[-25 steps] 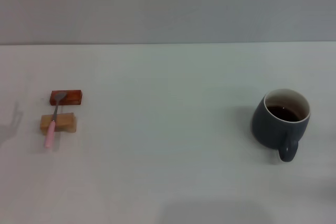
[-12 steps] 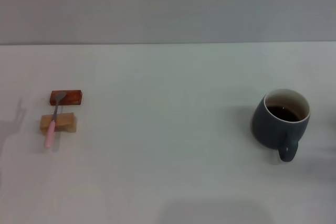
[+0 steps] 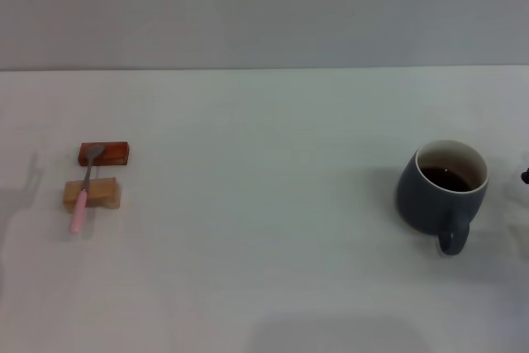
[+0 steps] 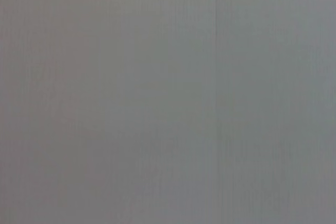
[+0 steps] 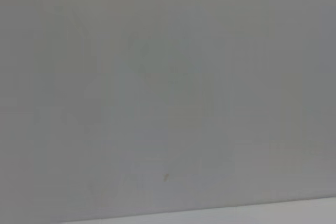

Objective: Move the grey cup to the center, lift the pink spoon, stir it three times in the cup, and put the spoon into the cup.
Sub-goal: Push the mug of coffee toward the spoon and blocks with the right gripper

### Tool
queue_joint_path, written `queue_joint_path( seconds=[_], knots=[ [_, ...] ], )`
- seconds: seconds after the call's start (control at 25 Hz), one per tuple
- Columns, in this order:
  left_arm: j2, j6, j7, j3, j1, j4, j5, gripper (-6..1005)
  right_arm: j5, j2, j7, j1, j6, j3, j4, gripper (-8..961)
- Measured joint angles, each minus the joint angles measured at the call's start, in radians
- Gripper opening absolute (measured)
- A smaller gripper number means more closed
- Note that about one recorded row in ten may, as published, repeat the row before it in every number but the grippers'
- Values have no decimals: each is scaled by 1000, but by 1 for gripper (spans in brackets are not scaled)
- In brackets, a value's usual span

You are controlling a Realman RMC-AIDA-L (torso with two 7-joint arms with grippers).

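Overhead, the grey cup (image 3: 442,190) stands far right on the white table (image 3: 264,245), the pink spoon (image 3: 81,200) far left across a tan block (image 3: 92,194) and reddish block (image 3: 104,153). Both wrist views show blank grey; neither gripper's state can be told.

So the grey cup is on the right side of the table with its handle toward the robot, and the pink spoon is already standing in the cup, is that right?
Not quite. The grey cup is on the right with its handle toward the robot, but the pink spoon is not in it. The head view shows the spoon far off on the left, lying across the tan wooden block, its bowl on the reddish-brown block.
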Motion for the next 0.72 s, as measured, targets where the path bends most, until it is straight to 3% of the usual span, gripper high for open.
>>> queue_joint_path(
  seconds=[0.72],
  knots=[
    [-2, 6, 0, -3, -2, 0, 0, 833, 0, 2, 0, 13, 19, -78, 27, -1]
  ],
)
